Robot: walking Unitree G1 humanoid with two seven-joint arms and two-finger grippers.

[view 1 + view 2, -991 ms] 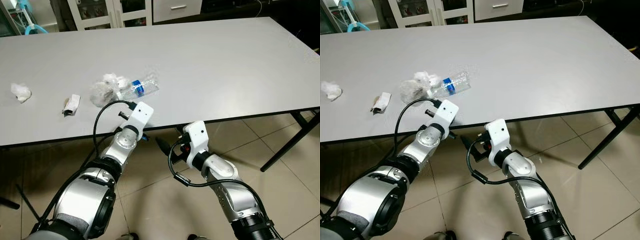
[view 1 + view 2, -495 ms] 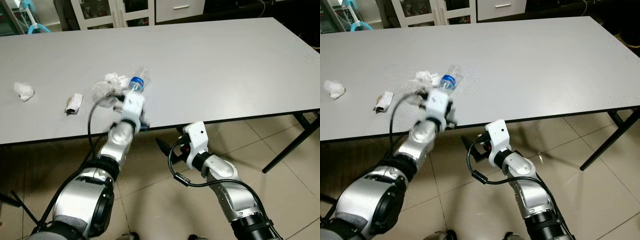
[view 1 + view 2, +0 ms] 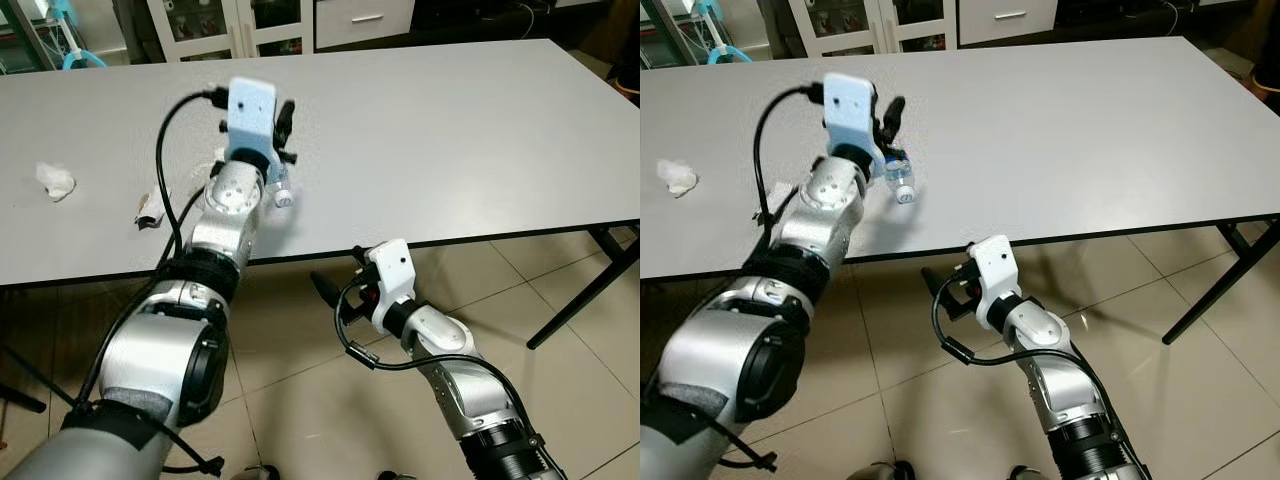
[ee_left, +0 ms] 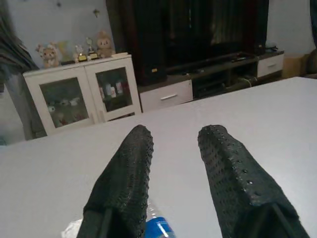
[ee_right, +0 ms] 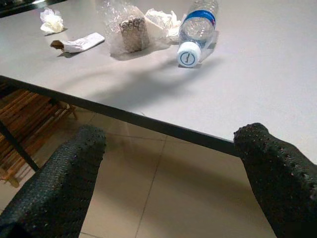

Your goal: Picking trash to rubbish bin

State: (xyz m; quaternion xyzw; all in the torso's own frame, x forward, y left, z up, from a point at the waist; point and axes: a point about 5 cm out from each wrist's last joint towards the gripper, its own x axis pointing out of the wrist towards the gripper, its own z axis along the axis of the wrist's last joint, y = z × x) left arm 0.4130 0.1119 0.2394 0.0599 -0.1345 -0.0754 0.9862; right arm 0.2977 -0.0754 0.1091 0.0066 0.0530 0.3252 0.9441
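A clear plastic bottle [image 3: 898,180] with a blue label lies on the grey table [image 3: 450,130], its white cap [image 5: 187,54] facing the front edge. Beside it lie a crumpled plastic bag [image 5: 126,32] and white crumpled paper [image 5: 161,22]. Further left are a small wrapper [image 3: 150,208] and a tissue ball [image 3: 55,180]. My left gripper [image 4: 173,136] is raised above the table just over the bottle [image 4: 158,228], open and holding nothing. My right gripper [image 3: 325,290] hangs open below the table's front edge.
White glass-door cabinets [image 4: 84,94] stand behind the table. A black table leg [image 3: 585,280] slants down at the right over the tiled floor [image 3: 300,380]. The right half of the tabletop is bare.
My left arm has swung up from just over the table edge to above the tabletop, over the bottle. The bottle has turned, cap now toward the front edge. The right arm has stayed put.
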